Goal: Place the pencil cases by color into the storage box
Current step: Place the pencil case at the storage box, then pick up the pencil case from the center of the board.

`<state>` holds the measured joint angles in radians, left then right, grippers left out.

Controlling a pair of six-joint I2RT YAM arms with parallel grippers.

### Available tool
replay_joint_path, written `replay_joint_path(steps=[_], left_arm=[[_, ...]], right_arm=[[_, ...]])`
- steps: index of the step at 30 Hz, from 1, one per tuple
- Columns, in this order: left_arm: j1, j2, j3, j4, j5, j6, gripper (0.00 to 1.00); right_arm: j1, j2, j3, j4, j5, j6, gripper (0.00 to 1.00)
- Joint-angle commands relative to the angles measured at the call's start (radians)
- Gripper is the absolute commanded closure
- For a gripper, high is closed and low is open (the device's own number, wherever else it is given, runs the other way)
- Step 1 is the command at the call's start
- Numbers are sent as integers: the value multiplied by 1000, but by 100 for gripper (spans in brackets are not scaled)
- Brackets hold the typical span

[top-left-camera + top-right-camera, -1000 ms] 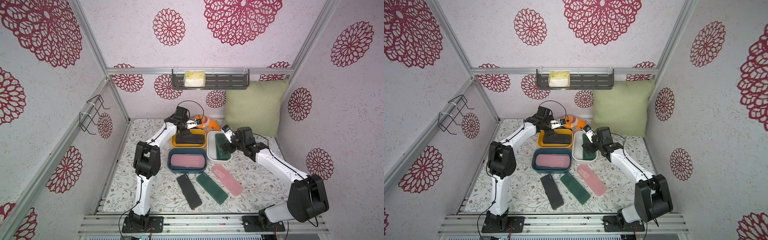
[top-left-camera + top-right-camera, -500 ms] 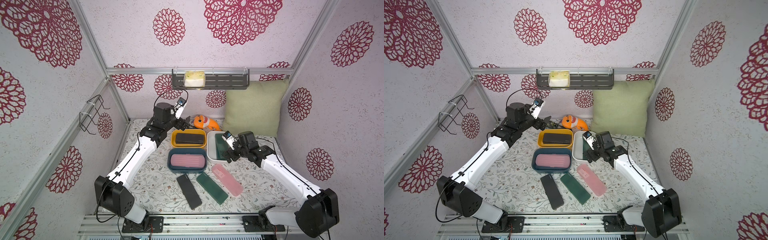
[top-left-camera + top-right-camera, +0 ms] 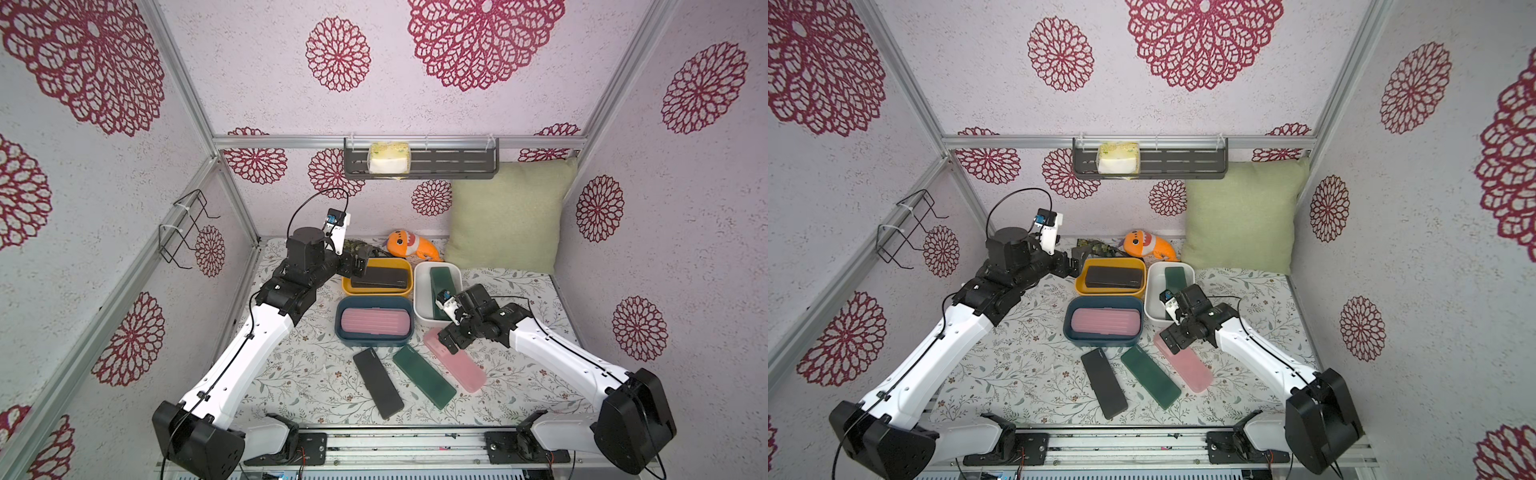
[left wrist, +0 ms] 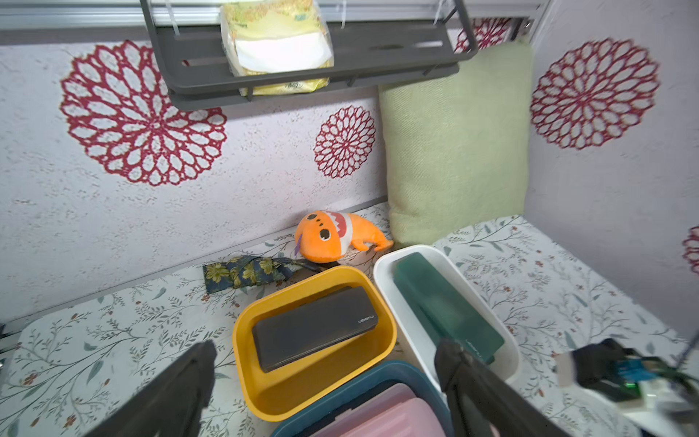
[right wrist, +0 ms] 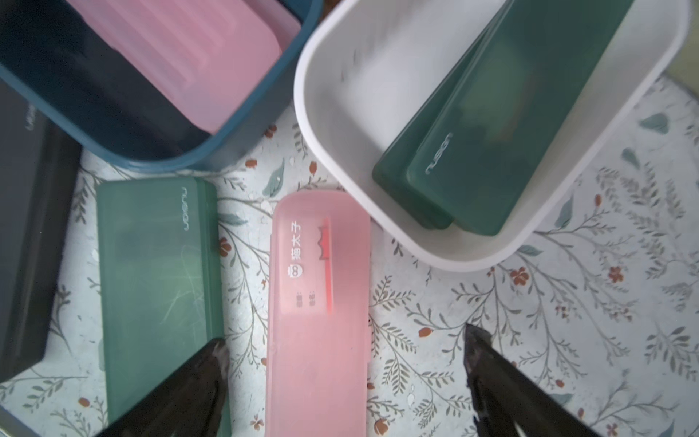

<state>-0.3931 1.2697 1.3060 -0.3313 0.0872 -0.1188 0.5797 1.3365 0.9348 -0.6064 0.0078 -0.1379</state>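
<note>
Since the right gripper (image 5: 346, 340) hangs wide open and empty over the pale pink translucent plastic pencil case (image 5: 319, 302) lying flat on the floral tabletop (image 5: 567, 340), my worry is the neighbour. The dark green flat plastic pencil case (image 5: 159, 283) sits just beside it, and in the right wrist view one dark finger (image 5: 204, 378) is over the green one's edge rather than over the gap. Drop straight down like that and I reckon it lands on green, or squeezes both together. It also looks lined up near the end closest to the tubs, so a long smooth case could swing or slip once lifted. Plus the dark blue rounded plastic tub (image 5: 151, 159) already has stacked pink cases (image 5: 181, 56) in it, so another might sit tilted. Position-wise, the pink case runs lengthwise between the spread fingers, off-centre toward the green side, not touching as far as I can tell. The left gripper (image 4: 325, 348) is open too, holding nothing, up by the yellow plastic tub (image 4: 242, 340) with its matte black cases (image 4: 314, 333).
</note>
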Motion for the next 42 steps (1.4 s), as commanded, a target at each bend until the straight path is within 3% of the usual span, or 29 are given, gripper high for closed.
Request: replay_joint_path(steps=[1, 7, 21, 27, 42], left_arm=[[-4, -21, -31, -4, 82, -62, 3], [-7, -66, -45, -46, 62, -96, 3], [-7, -173, -94, -49, 11, -173, 3], [-7, -185, -98, -65, 38, -160, 3], [-6, -201, -102, -102, -17, -146, 3]], right_arm=[[8, 51, 0, -14, 0, -2, 1], [14, 161, 12, -41, 22, -35, 1], [34, 213, 8, -26, 14, -37, 1], [46, 236, 5, -21, 13, -35, 1], [61, 275, 1, -12, 11, -29, 1]])
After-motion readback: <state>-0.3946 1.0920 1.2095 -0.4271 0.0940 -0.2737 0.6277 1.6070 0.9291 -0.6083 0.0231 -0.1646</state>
